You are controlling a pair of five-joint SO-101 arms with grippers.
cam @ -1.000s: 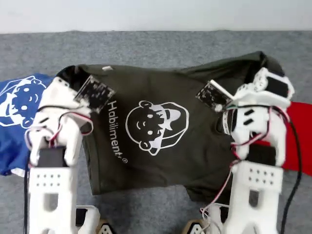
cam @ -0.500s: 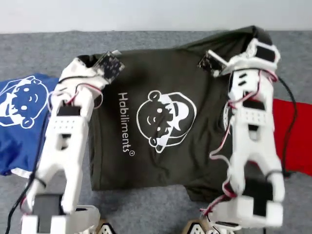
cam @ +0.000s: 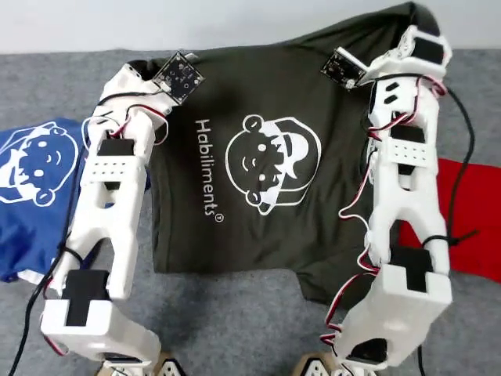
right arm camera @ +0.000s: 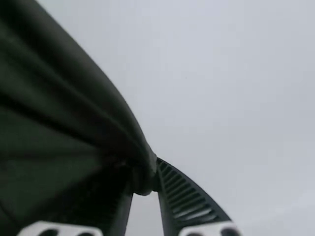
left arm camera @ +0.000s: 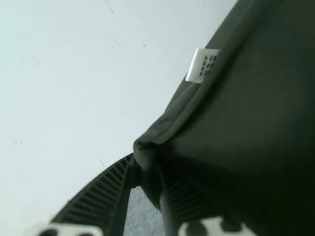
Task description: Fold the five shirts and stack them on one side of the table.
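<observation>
Across the middle of the high view, the dark olive shirt [cam: 258, 157] lies spread with its white cartoon print facing up on the grey table cover [cam: 235, 337]. One side edge sits in the lower middle of the frame, and the other runs along the upper part, where the white wall [cam: 235, 23] begins.

The left gripper [cam: 135, 75] is at the shirt's upper left corner. In the left wrist view, the left gripper [left arm camera: 145, 164] has its ribbed jaws pressed together on a bunched fold of the shirt's [left arm camera: 246, 147] edge. A small white sewn label [left arm camera: 203, 65] sits farther along that edge.

The right gripper [cam: 419, 27] is at the upper right corner, where the cloth rises to a peak against the wall. In the right wrist view, the right gripper [right arm camera: 145, 182] is likewise pinched on a thick roll of the dark fabric [right arm camera: 59, 128].

Both white arms reach from the bottom of the frame up along the shirt's two ends. A blue shirt [cam: 31, 180] with the same cartoon print lies at the left edge, partly under the left arm. A red shirt [cam: 473, 219] lies at the right edge, behind the right arm.
</observation>
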